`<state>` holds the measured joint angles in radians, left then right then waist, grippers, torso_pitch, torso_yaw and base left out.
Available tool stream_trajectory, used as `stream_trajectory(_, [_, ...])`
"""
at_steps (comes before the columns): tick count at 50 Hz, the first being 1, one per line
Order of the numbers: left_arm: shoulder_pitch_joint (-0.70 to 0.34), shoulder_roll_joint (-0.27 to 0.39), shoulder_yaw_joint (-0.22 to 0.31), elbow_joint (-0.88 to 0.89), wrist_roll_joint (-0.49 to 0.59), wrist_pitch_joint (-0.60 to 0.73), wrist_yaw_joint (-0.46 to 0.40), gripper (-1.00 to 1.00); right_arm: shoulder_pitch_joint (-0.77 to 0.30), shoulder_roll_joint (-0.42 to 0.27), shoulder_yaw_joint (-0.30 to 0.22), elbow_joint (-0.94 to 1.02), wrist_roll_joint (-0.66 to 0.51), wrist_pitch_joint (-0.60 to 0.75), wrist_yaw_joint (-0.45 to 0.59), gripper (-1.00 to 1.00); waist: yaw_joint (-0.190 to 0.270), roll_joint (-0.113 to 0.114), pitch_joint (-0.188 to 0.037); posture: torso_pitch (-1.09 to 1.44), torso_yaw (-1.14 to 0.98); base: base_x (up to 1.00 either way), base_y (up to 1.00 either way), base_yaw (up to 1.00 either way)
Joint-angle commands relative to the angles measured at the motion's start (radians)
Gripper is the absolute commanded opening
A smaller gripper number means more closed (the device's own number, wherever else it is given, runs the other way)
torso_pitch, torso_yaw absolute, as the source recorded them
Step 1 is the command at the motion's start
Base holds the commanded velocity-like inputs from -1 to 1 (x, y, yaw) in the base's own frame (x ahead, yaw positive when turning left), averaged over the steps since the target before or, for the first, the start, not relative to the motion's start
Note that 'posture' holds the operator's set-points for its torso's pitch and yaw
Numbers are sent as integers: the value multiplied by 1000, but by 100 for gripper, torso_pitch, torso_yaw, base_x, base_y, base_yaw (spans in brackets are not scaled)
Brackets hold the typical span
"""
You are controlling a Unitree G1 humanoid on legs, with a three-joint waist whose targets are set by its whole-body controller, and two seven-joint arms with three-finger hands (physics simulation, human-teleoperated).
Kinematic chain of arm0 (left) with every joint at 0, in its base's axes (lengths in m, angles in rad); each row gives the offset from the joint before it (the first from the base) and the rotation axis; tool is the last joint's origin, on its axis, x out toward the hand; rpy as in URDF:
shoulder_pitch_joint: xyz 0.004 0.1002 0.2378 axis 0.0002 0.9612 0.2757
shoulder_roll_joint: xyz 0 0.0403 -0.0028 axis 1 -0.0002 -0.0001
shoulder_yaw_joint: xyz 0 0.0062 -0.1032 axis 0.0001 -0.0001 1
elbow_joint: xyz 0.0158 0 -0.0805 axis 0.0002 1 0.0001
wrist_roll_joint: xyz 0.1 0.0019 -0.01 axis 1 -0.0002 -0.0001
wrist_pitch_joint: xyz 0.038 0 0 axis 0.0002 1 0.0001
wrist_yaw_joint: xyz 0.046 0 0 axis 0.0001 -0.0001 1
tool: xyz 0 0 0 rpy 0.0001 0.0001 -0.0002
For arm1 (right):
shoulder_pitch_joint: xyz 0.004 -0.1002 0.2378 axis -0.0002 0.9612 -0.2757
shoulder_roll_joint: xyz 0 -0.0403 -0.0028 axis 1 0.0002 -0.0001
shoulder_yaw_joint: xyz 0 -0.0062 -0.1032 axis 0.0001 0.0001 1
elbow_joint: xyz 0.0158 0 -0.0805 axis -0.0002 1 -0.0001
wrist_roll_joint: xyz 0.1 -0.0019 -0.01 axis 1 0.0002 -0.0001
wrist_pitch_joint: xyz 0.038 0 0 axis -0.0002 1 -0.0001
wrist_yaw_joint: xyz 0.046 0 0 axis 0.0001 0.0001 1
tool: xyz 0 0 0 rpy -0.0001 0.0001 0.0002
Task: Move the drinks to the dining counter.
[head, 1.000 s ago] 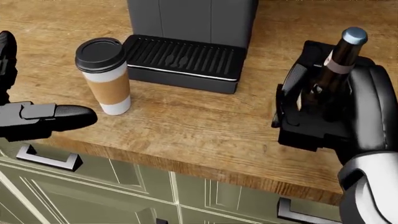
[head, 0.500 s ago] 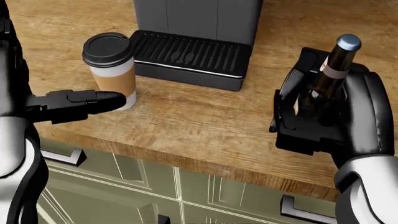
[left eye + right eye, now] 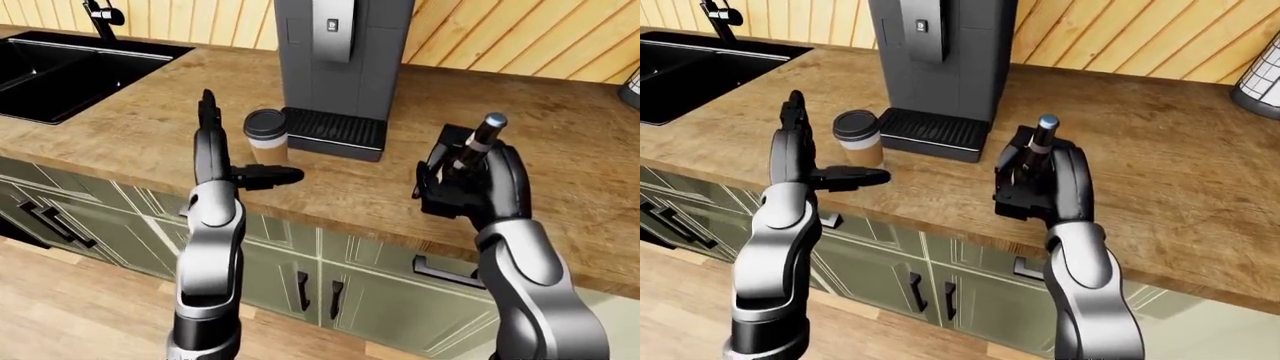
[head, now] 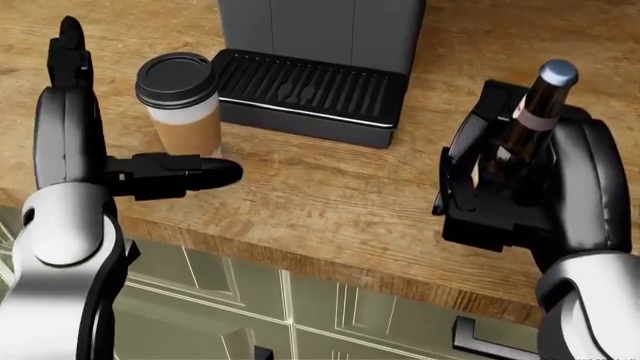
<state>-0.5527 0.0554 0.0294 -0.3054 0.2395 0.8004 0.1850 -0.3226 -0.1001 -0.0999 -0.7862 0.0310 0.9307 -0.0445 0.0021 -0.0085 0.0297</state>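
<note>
A paper coffee cup (image 4: 180,101) with a black lid stands on the wooden counter (image 4: 330,187), just left of the coffee machine's drip tray (image 4: 305,90). My left hand (image 4: 125,124) is open beside it. Its fingers (image 4: 66,82) point up at the cup's left and its thumb (image 4: 190,172) reaches under the cup's near side, not closed round it. At the right of the head view my right hand (image 4: 500,184) is shut on a dark glass bottle (image 4: 538,101) with a silver cap, held upright just above the counter.
A grey coffee machine (image 3: 335,52) stands at the top middle of the counter. A black sink (image 3: 60,64) with a tap lies at the far left. A wire basket (image 3: 1262,79) shows at the right edge. Green cabinet doors (image 3: 330,277) with dark handles run below the counter.
My left hand has risen and moved right, up to the cup, its fingers now upright beside it. The right hand with the bottle has barely moved. The view shifted slightly.
</note>
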Motion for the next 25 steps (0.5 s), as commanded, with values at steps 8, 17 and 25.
stream_trajectory(8, [-50, 7, 8, 74, 7, -112, 27, 100, -27, -2, -5, -47, -3, -75, -6, -100, 0, -2, -30, 0, 0, 0, 0, 0])
stream_trajectory(17, [-61, 3, 5, 91, 7, -109, 31, 100, -24, -1, -8, -50, -1, -74, -6, -100, -1, -2, -30, 0, 0, 0, 0, 0])
stream_trajectory(25, [-75, 5, 5, 109, 6, -111, 33, 80, -24, -1, -8, -47, 0, -77, -7, -100, -2, -1, -30, 0, 0, 0, 0, 0])
